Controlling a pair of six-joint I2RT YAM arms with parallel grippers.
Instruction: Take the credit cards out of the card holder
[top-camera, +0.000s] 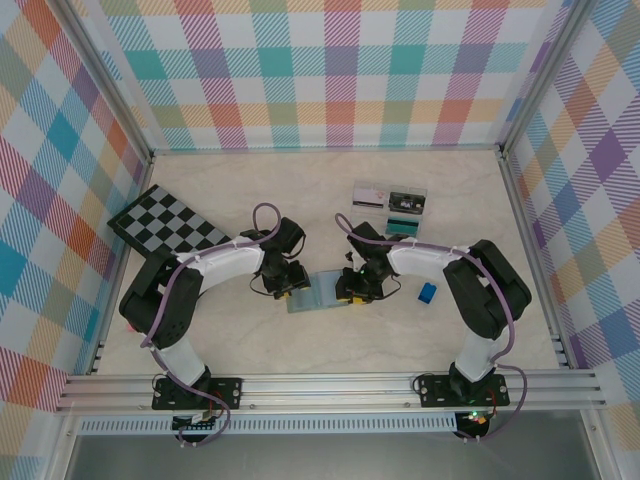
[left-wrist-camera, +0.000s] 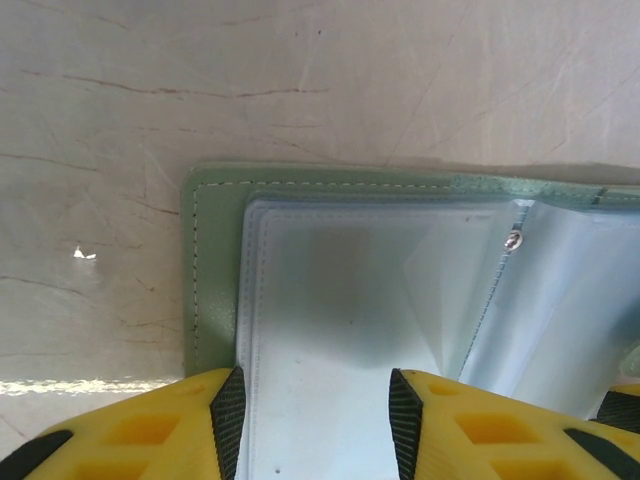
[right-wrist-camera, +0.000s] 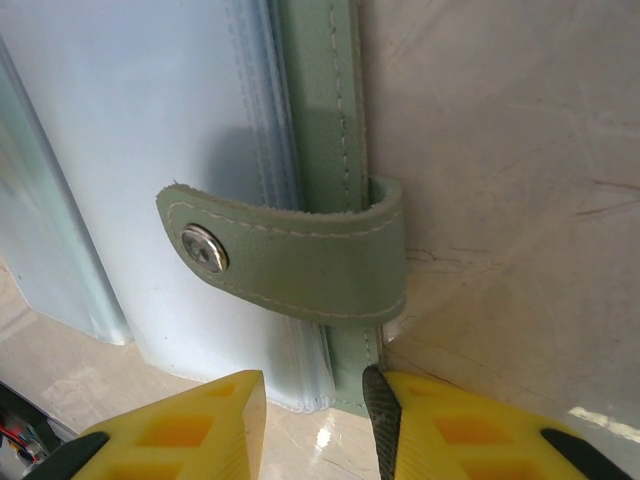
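The card holder (top-camera: 318, 298) lies open on the table between my two grippers, sage green outside with pale blue sleeves inside (left-wrist-camera: 330, 300). My left gripper (left-wrist-camera: 315, 400) (top-camera: 288, 288) stands open low over its left half, the fingers straddling the sleeves. My right gripper (right-wrist-camera: 312, 400) (top-camera: 351, 289) is partly closed at the holder's right edge, one pad touching the green cover (right-wrist-camera: 318, 110) below the snap tab (right-wrist-camera: 290, 255). No card shows in the sleeves I can see. Credit cards, a dark one (top-camera: 405, 201) and a teal one (top-camera: 404, 214), lie at the back right.
A clear tray (top-camera: 371, 192) holds the cards at the back right. A small bright-blue block (top-camera: 427, 292) sits right of the right gripper. A checkerboard (top-camera: 165, 225) lies at the left. Metal rails and plaid walls enclose the table.
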